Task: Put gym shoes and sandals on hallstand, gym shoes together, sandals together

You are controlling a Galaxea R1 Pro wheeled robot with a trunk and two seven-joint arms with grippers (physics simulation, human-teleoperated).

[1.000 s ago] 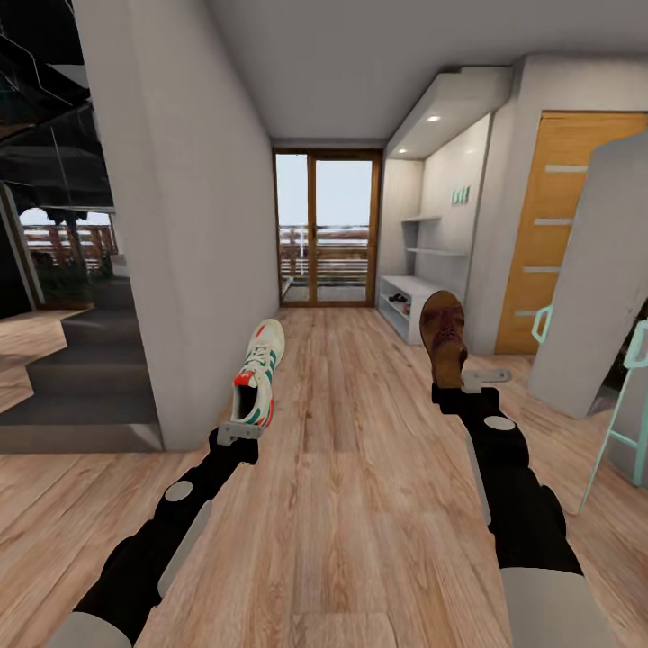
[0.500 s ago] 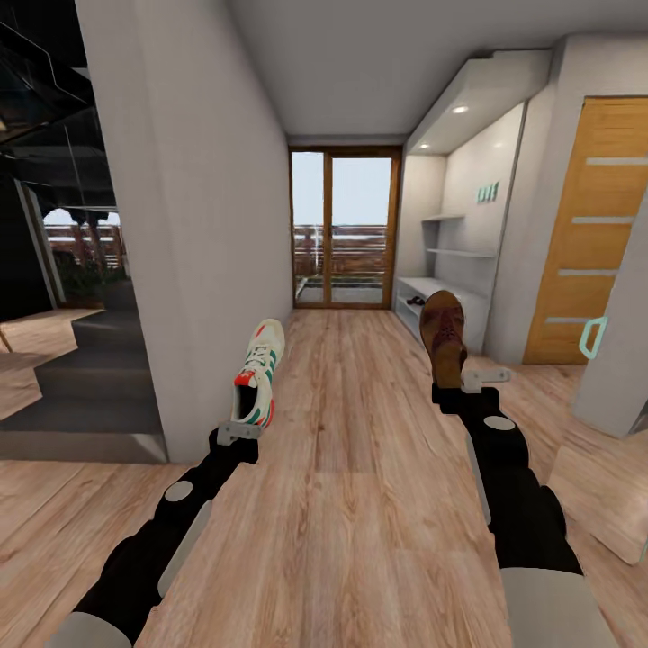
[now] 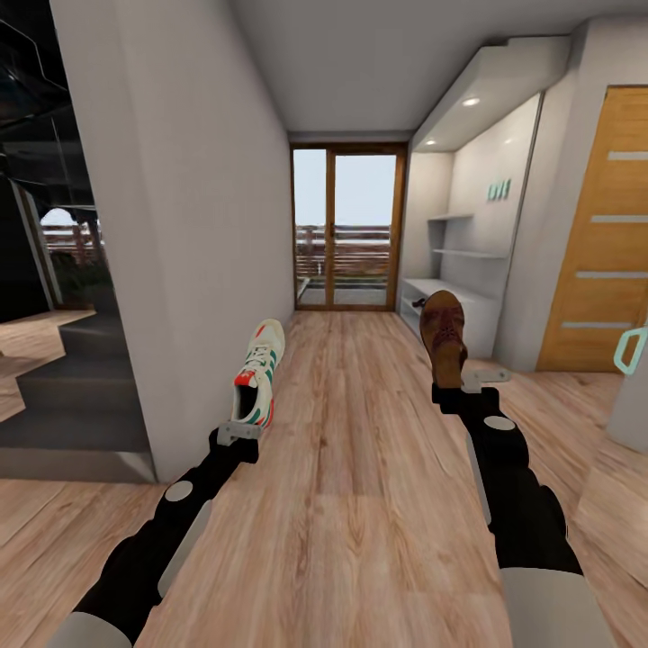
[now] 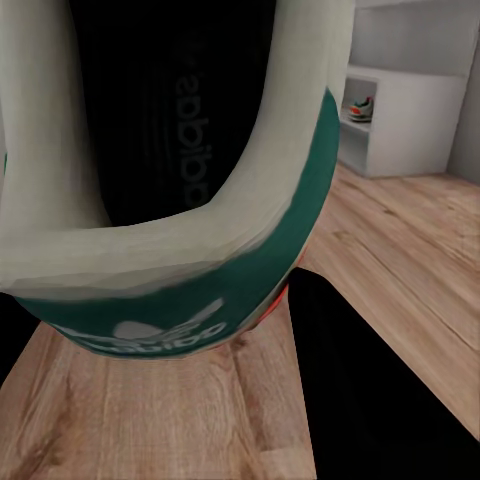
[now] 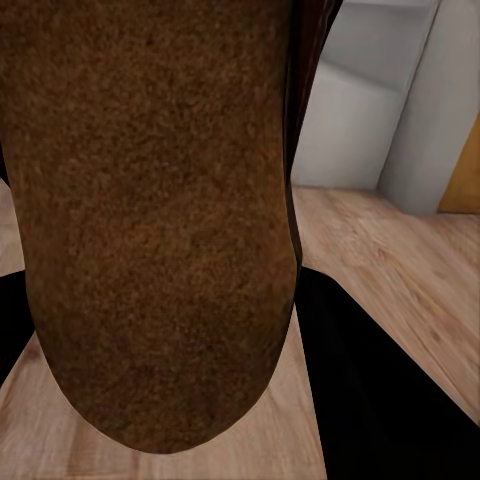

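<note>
One gym shoe (image 3: 259, 371), white with green stripes and a red-orange heel patch, stands toe-up in my left gripper (image 3: 238, 433), which is shut on its heel. Its teal-lined heel (image 4: 170, 250) sits close to the left wrist camera. My right gripper (image 3: 461, 385) is shut on a brown shoe (image 3: 444, 337), also held toe-up; its sole (image 5: 150, 220) faces the right wrist camera. The white hallstand (image 3: 468, 310) stands ahead on the right along the corridor wall, with floating shelves above. The other gym shoe (image 4: 362, 106) rests on a shelf of the hallstand (image 4: 400, 120). Wood-plank corridor floor (image 3: 360, 468) stretches ahead.
A white wall pillar (image 3: 180, 234) stands close on my left, with dark steps (image 3: 72, 405) beyond it. A glass balcony door (image 3: 346, 229) closes the corridor's far end. A wooden door (image 3: 598, 252) and a teal object (image 3: 630, 349) are on the right.
The whole view has shifted as the robot moved: the hallstand and wooden door have slid right and grown larger. Both arms hold their shoes as before.
</note>
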